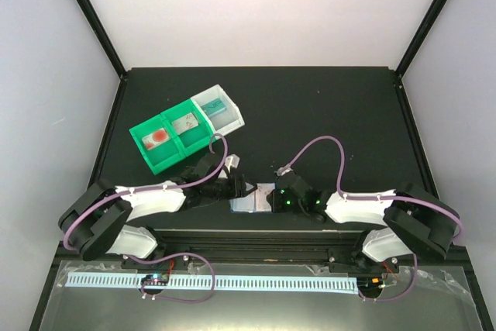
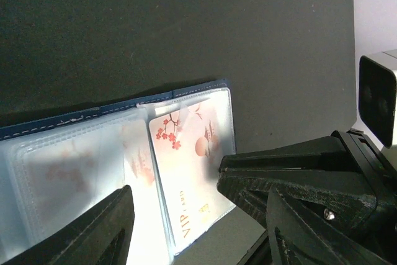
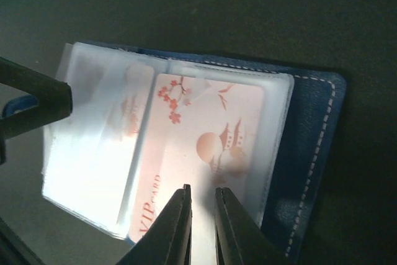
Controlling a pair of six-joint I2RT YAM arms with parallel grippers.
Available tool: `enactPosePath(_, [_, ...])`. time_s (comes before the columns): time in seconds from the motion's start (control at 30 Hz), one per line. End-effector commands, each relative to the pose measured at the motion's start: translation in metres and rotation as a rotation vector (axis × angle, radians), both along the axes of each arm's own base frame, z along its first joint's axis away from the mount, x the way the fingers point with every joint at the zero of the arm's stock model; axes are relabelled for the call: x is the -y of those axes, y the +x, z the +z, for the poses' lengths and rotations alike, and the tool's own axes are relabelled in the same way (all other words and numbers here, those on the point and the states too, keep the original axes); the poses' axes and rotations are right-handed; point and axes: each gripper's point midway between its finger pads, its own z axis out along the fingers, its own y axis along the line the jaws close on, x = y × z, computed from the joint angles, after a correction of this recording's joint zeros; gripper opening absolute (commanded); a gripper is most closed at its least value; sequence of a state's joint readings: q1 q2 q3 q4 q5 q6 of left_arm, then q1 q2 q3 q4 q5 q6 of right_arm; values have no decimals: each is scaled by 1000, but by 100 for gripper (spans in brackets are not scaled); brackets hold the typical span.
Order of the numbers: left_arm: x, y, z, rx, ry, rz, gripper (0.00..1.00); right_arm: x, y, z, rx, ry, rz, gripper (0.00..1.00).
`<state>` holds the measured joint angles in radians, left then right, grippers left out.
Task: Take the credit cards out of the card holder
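Black desk (image 1: 310, 114), near edge: VIP card (image 3: 211, 147) long axis runs across right gripper's direction, jaws nearly together, grip uncertain; left gripper (image 1: 242, 188) spread.

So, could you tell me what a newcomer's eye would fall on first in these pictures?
Probably the open card holder, dark-blue stitched cover with translucent plastic sleeves, at the black table's near edge between the left arm and right arm. A pale pink VIP card with red blossoms shows through one sleeve, the right arm's jaws nearly closed at its right edge. Back left sits a green compartment tray with a white end bin.
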<state>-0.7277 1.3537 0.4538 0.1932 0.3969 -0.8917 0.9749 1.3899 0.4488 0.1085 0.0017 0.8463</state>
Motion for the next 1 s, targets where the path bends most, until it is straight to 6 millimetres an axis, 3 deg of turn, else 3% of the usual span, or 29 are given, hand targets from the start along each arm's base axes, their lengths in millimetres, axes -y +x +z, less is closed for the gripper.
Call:
enactPosePath(0.0, [2,4,-5,-3,-19,11,59,15,2,-14,11,-51,-39,14])
enactPosePath(0.2, [10,2,-12,-31,-54,-8,55,16,-10,-35,-48,-36,-29,13])
enactPosePath(0.37, [10,2,-22,-42,-34,-9,54,18,-12,-39,-58,-39,-30,13])
enactPosePath(0.53, [6,3,-30,-49,-3,7,53,18,-11,-31,-48,-34,-29,13])
enactPosePath(0.77, [2,5,-25,-30,20,13,53,4,2,10,40,3,0,13])
enactPosePath(0.97, [0,4,-24,-26,31,17,53,-1,11,7,48,-37,2,10])
